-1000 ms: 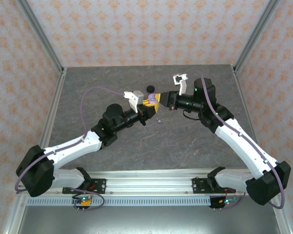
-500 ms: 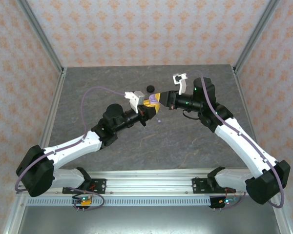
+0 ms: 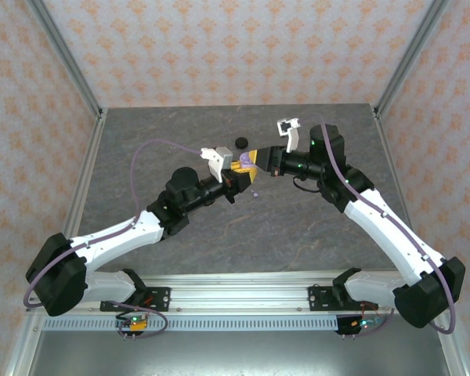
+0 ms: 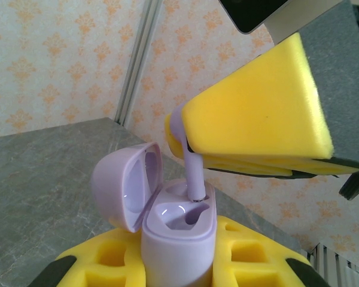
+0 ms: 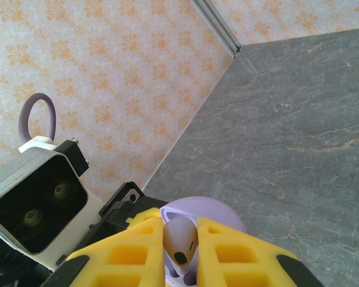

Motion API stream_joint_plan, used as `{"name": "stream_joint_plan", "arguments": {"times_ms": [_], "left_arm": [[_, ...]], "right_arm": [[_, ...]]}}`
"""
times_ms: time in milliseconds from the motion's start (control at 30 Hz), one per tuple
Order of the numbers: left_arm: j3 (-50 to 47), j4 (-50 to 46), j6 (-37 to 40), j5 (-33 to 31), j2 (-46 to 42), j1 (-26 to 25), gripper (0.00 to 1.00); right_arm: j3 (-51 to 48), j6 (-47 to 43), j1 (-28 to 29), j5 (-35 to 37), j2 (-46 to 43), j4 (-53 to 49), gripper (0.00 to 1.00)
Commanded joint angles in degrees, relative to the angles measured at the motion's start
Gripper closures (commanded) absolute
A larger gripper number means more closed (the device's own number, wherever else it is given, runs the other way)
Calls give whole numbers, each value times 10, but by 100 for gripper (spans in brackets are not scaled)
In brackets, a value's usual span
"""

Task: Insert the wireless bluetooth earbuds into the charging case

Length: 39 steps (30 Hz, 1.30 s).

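Note:
My left gripper (image 4: 179,263) is shut on the lavender charging case (image 4: 178,239), which stands upright between its yellow pads (image 4: 260,251) with the lid (image 4: 127,182) swung open to the left. My right gripper (image 5: 180,254) is shut on a pale lavender earbud (image 5: 180,239). In the left wrist view that earbud (image 4: 193,173) hangs stem down, and its tip touches the far socket of the case. The near socket (image 4: 176,214) is empty. In the top view both grippers meet over mid-table, left gripper (image 3: 235,174) and right gripper (image 3: 252,159), with the case (image 3: 241,161) between them.
A second lavender earbud (image 3: 254,193) lies loose on the grey table just in front of the grippers. A black round disc (image 3: 239,142) sits on the table behind them. Patterned walls with metal posts close in the table (image 3: 141,141) on three sides.
Both grippers, with the case and the earbud, have stayed in place. Both grips are unchanged.

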Motion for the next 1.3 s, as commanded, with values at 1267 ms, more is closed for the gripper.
{"name": "stream_joint_plan", "arguments": {"times_ms": [1267], "left_arm": [[20,-34,26,-37,-19,-4,89]], "right_arm": [[5,-29,4,101,-34,-72,52]]}}
